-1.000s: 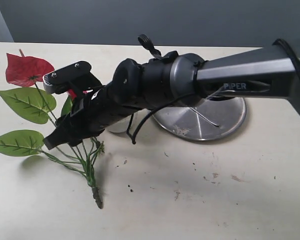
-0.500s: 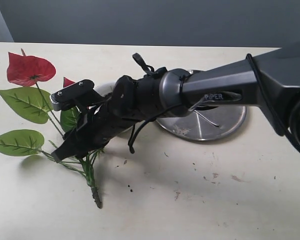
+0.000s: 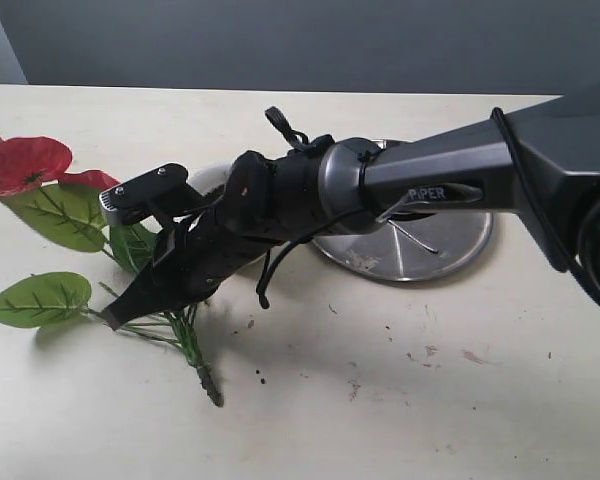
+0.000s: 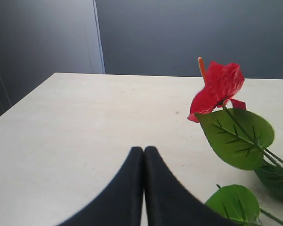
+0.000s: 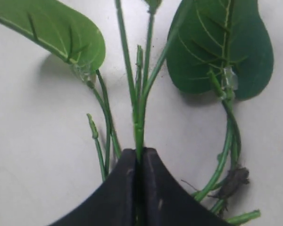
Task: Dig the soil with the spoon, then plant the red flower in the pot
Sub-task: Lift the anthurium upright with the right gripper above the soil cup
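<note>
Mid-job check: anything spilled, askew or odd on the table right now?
Yes. Dark soil crumbs are scattered on the cream table near the round steel plate. The artificial red flower lies on the table, not potted; the right gripper is pinched on its stems.

soft, even light falls on the pale table (image 3: 430, 400), probably from overhead, since the shadows under the right arm (image 3: 450, 170) and the red flower (image 3: 25, 165) are faint and blurred at the edges. the steel plate (image 3: 460, 245) carries mild glare. the arm's near end looms large and slightly soft. in the left wrist view the left gripper (image 4: 144, 151) is a black shape without detail, and the wall (image 4: 179, 37) behind is dim. the right wrist view is close and fairly sharp.
</note>
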`<action>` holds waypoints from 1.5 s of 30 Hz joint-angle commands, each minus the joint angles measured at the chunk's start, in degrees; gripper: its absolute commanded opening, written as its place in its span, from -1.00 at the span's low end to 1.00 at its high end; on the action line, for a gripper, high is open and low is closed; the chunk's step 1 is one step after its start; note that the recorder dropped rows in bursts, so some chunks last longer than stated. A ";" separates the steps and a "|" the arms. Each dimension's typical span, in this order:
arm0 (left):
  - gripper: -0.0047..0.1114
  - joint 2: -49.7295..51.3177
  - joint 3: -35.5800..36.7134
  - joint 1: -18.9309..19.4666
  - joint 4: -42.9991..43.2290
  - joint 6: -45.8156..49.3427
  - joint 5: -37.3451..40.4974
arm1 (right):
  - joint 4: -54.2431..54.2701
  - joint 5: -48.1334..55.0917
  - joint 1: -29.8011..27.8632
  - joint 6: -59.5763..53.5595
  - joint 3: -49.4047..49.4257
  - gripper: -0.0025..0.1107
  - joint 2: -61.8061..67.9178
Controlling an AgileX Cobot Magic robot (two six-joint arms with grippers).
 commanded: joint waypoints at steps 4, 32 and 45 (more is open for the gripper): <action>-0.91 -0.13 0.21 0.05 0.02 -0.14 0.07 | 0.61 0.75 -0.01 0.24 -0.25 -0.97 -0.63; -0.91 -0.13 0.21 0.05 0.02 -0.14 0.07 | 2.02 -14.07 1.23 -7.26 -0.12 -0.97 -20.19; -0.91 -0.13 0.21 0.05 0.02 -0.14 0.07 | -4.12 -29.78 1.23 -8.39 0.10 -0.97 -27.29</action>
